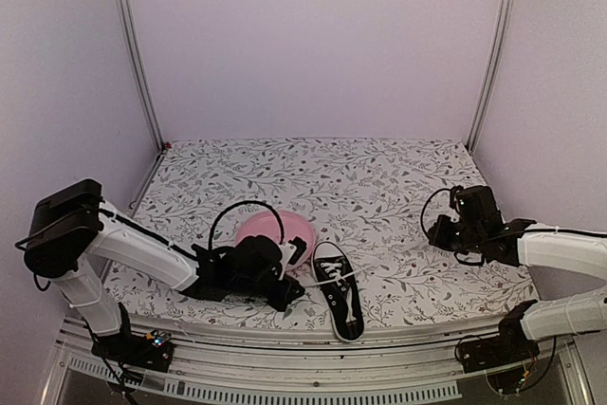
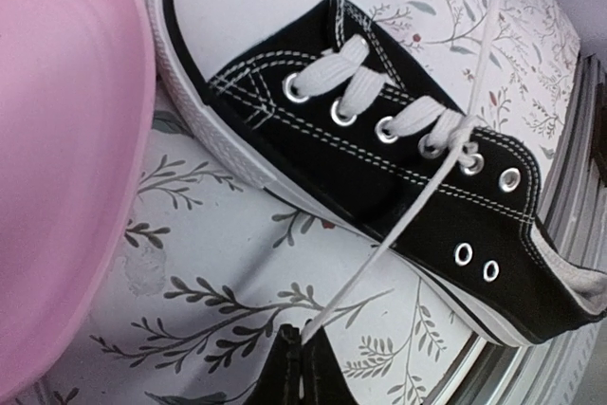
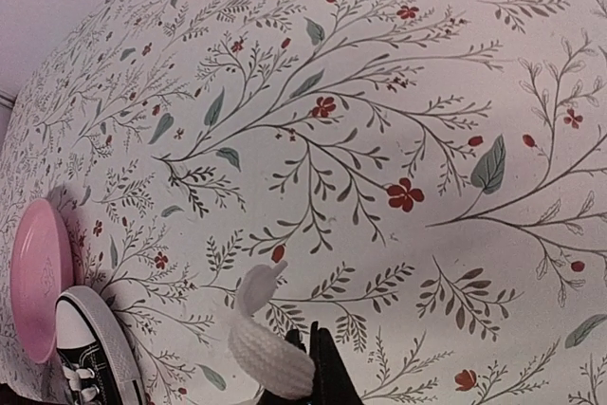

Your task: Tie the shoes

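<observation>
Nearest the overhead camera, the left arm's base (image 1: 133, 348) and the right arm's base (image 1: 498, 348) are bolted along the table's front edge. Just beyond them a black low-top sneaker (image 1: 339, 301) lies on a floral-print cloth (image 1: 360, 177), with its heel at the front edge and its white toe cap touching a pink plate (image 1: 294, 225). The left gripper (image 1: 292, 289) sits low beside the sneaker and the plate, and a white lace strand (image 1: 327, 279) runs taut from the shoe to it. The right gripper (image 1: 438, 231) hangs well apart, over the right side of the cloth. In the left wrist view, the left gripper's dark fingertips (image 2: 296, 362) at the bottom edge are pressed together on the end of that strand, which slants up to the sneaker's eyelets. A second lace strand (image 2: 484, 54) leaves the eyelets and runs out of the top of the picture. In the right wrist view, the right gripper (image 3: 318, 365) is closed, with a loop of woven white lace bunched against its fingers. The sneaker's toe and the plate sit far off at the lower left.
</observation>
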Motion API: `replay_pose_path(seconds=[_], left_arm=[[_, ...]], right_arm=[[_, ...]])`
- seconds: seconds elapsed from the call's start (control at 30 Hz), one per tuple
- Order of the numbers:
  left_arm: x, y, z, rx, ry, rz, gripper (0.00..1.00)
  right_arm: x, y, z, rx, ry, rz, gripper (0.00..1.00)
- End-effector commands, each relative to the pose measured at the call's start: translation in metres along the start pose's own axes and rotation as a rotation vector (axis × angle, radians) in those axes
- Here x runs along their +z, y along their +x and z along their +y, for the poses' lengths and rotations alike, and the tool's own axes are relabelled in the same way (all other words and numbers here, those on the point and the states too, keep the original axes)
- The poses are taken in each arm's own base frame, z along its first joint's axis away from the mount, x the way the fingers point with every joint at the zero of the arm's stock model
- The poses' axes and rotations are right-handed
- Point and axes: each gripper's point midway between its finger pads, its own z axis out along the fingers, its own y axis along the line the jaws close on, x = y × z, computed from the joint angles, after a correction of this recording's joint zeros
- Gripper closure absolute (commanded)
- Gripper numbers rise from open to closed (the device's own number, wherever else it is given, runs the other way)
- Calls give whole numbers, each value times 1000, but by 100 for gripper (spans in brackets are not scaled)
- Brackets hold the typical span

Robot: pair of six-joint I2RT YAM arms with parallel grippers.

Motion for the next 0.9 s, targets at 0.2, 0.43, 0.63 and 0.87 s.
replay_pose_path(seconds=[0.2, 0.43, 0.63, 0.87], left_arm=[[-5, 30, 11, -83, 26, 66, 100], [-10, -5, -18, -54, 149, -44, 100], [-11, -67, -51, 10, 215, -207, 100], [3, -84, -67, 50, 254, -235, 100]], right_arm=[[1, 23, -54, 159, 129, 18, 98], [2, 25, -45, 158, 46, 28, 98], [-14, 2, 3, 37, -169, 1, 98], [-42, -28, 77, -88, -490, -20, 98]])
